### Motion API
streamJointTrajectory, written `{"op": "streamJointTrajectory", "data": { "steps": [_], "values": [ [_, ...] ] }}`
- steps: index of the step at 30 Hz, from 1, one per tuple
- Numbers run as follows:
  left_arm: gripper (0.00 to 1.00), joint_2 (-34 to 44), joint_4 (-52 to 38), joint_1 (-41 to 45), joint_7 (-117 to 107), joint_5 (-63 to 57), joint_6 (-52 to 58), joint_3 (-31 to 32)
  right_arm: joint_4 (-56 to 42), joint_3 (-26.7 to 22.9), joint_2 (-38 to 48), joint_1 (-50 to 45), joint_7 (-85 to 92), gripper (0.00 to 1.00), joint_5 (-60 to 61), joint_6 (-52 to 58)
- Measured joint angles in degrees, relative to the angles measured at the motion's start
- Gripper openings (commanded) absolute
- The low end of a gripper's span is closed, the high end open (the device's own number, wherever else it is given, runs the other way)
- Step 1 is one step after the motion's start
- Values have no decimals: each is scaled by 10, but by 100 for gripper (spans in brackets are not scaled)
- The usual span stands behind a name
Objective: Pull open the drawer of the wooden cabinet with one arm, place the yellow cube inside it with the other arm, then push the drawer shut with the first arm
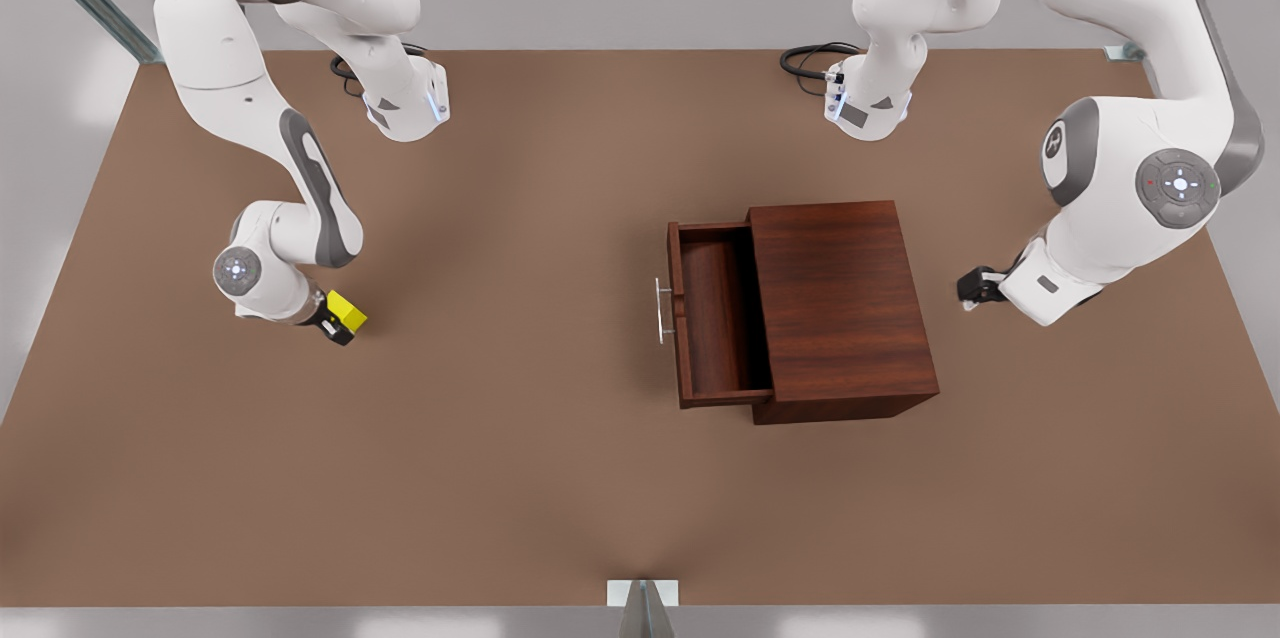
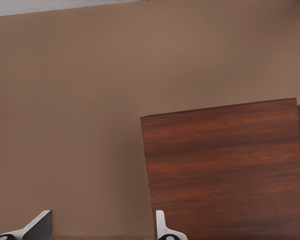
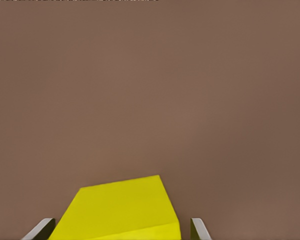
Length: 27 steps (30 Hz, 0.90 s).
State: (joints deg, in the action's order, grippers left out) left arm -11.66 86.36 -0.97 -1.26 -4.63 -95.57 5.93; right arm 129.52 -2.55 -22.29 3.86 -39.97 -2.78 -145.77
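The wooden cabinet [image 1: 840, 298] stands right of the table's middle in the front view. Its drawer [image 1: 712, 310] is pulled out toward the front view's left, with nothing inside and its silver handle [image 1: 662, 310] in front. Far off at the front view's left, the yellow cube [image 1: 347, 312] rests on the table. My right gripper [image 1: 338, 323] is open, one finger on each side of the cube [image 3: 120, 210]. Beside the cabinet, at the front view's right, my left gripper [image 1: 968, 290] hangs open and holds nothing; the left wrist view looks over the cabinet top [image 2: 225, 170].
The brown table [image 1: 500, 418] stretches wide between the cube and the drawer. Both arm bases and their black cables [image 1: 810, 58] sit at the far edge. A small metal bracket [image 1: 642, 594] stands at the near edge.
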Motion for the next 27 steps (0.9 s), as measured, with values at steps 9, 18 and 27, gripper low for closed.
{"op": "streamJointTrajectory", "data": {
  "steps": [9, 18, 27],
  "values": [
    [100, 0, 2, 4, 16, 0, 0, 1, -3, 5, 19, 0, 0, 63, 7, 0],
    [100, -1, 1, 7, 25, 0, 0, 0, -126, 54, 83, -5, -8, 63, 82, 145],
    [100, -1, 0, 7, 30, 0, 0, 1, -384, 141, 42, -79, -144, 63, 148, 316]
  ]
}}
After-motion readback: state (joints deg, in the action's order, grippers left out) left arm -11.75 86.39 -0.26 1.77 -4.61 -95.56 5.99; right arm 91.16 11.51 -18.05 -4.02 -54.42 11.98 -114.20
